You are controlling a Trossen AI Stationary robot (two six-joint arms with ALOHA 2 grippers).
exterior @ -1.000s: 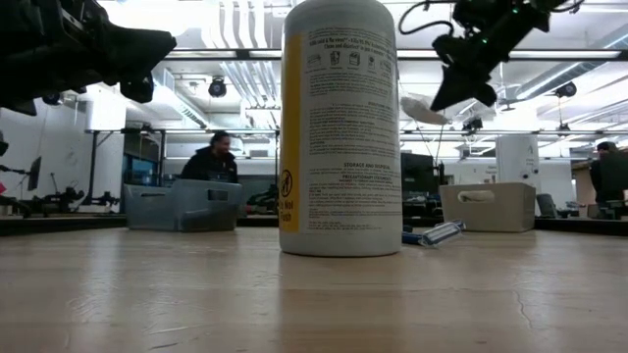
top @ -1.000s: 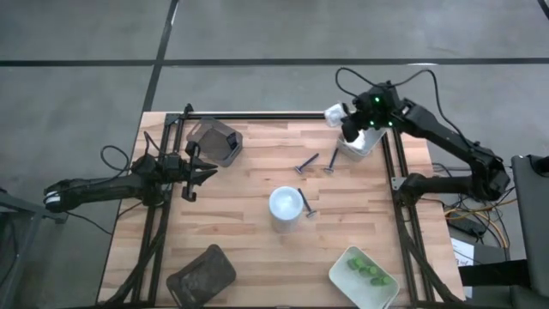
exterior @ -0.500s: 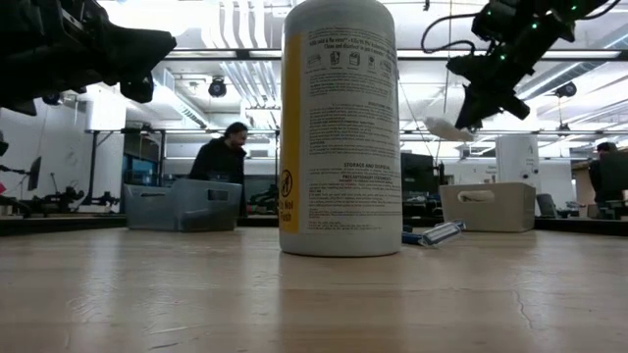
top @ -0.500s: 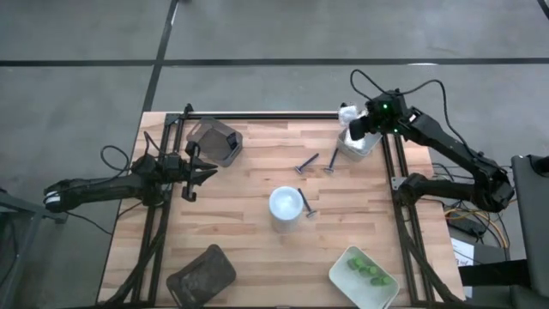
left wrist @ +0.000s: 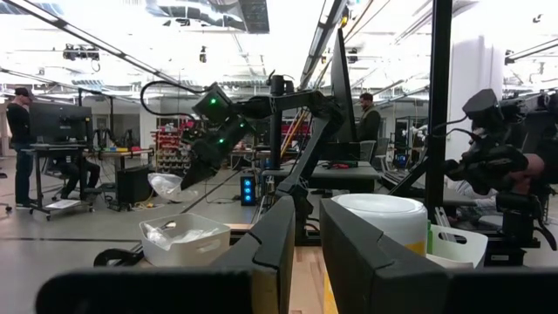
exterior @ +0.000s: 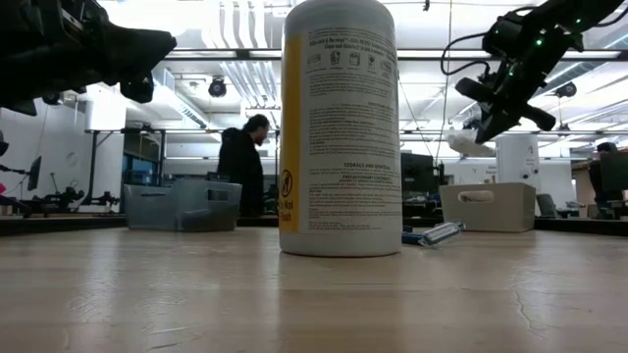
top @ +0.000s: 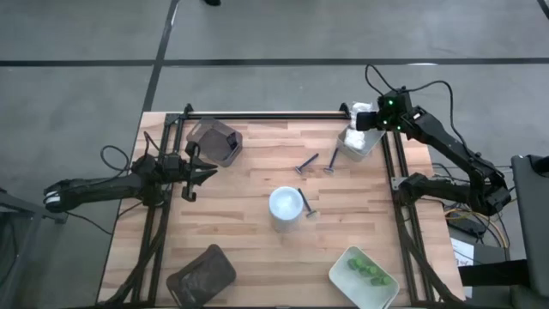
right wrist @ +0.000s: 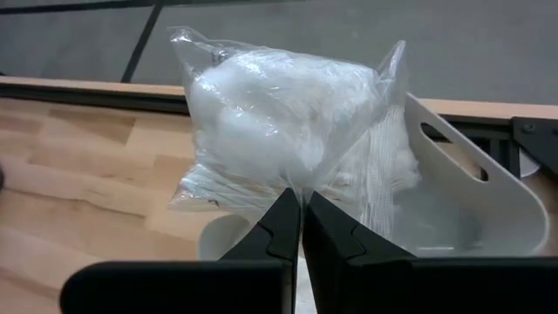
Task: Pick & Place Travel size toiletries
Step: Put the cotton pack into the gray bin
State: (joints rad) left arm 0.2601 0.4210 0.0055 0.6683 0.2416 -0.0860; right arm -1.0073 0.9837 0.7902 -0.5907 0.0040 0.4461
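Note:
My right gripper [top: 367, 118] is shut on a white lumpy packet [right wrist: 283, 122], carried in the air over the pale tray [top: 360, 144] at the table's far right corner. The low view shows the packet [exterior: 464, 139] above that tray [exterior: 488, 207]. The yellow white-capped bottle [top: 285, 204] stands upright mid-table. Two razors [top: 306, 161] [top: 330, 160] lie flat near the tray, and a third razor [top: 307, 206] lies beside the bottle. Green pieces [top: 367, 271] sit in a near-right tray. My left gripper [top: 192, 172] hovers at the table's left, open by a narrow gap, touching nothing. My right gripper pinches the packet's clear plastic wrap at its lower edge [right wrist: 301, 194] between the two fingers. The packet is lifted clear of the table and the tray, bulging out beyond the fingertips.
A dark grey bin [top: 214, 141] sits far left of centre and a dark brown tray [top: 202, 273] near left. A black frame rail [top: 257, 115] runs along the far edge. A person [exterior: 243, 167] moves in the room behind the table.
My right gripper has carried the packet toward the table's right edge, from beside the pale tray's far left corner to over the tray, staying shut on it. A person in the background has walked to the right.

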